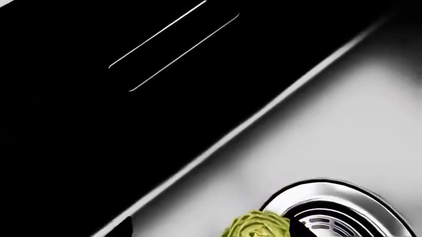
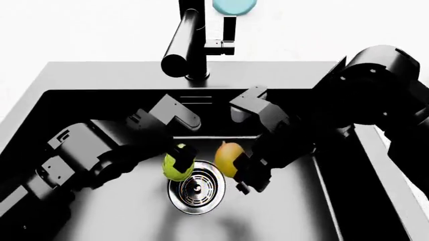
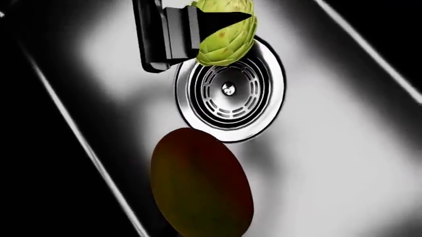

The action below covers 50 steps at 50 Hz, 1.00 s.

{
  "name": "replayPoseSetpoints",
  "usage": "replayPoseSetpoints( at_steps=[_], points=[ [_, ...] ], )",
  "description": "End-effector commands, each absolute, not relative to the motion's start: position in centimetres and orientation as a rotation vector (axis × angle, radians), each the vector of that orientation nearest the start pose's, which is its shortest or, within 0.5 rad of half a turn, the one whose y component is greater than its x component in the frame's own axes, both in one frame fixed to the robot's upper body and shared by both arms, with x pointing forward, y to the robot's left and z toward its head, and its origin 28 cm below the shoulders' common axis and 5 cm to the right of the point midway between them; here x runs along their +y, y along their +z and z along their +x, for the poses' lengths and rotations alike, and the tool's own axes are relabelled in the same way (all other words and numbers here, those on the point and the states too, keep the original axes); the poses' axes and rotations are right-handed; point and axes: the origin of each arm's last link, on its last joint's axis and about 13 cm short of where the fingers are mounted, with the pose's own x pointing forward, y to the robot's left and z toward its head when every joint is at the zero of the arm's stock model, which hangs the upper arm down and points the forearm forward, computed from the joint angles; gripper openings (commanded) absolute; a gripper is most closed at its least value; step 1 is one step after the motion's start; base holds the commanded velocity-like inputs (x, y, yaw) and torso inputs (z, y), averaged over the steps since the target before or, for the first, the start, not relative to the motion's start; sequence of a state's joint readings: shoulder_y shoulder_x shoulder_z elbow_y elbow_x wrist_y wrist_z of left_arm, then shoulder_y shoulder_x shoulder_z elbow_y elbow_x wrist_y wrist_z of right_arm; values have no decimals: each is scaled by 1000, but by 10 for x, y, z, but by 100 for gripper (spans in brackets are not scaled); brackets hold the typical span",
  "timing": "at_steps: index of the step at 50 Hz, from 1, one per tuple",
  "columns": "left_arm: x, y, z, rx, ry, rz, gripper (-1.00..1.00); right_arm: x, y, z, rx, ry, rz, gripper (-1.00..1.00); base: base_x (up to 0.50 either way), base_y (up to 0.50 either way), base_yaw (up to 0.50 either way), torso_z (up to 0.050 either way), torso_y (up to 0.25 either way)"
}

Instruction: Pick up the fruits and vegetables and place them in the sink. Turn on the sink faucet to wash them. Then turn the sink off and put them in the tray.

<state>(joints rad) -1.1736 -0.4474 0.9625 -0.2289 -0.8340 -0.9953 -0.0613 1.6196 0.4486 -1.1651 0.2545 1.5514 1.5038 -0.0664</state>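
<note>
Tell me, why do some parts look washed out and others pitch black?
Head view: the counter is blown out white, the arms nearly featureless black. Left wrist view: the sink wall is pure black, its floor glares. Right wrist view: the mango sits in shadow, the artichoke is brightly lit.

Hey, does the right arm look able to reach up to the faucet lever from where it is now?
Probably not yet: the right gripper is down in the sink with the mango at its fingers, apparently held. The path up to the faucet lever looks open otherwise, past the faucet.
</note>
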Motion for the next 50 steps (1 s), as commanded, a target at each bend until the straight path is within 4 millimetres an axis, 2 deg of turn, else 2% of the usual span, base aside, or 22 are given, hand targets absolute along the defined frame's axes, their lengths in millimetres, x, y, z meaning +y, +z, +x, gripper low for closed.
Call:
replayPoseSetpoints(
  at_steps=[1,7,11,26,27,38,50],
  points=[
    [201,178,360,656,-482,455,100,-98,296,300,988,862,-423,-100,0,0,0,0,0],
    [196,174,366,707,-468,455,100,-101,297,298,975,857,-421,-100,0,0,0,0,0],
    [193,168,367,748,-516,433,100,-101,299,296,970,852,-418,-100,0,0,0,0,0],
    [197,147,361,899,-584,353,100,-100,299,298,967,857,-417,-100,0,0,1,0,0],
    [197,146,360,903,-584,352,-100,-100,298,298,967,857,-417,-100,0,0,0,0,0],
    [202,149,355,903,-567,383,-100,-101,298,297,962,856,-411,-100,0,0,1,0,-1],
    [220,185,332,702,-506,406,-100,-104,305,290,952,839,-407,-100,0,0,0,0,0]
  ],
)
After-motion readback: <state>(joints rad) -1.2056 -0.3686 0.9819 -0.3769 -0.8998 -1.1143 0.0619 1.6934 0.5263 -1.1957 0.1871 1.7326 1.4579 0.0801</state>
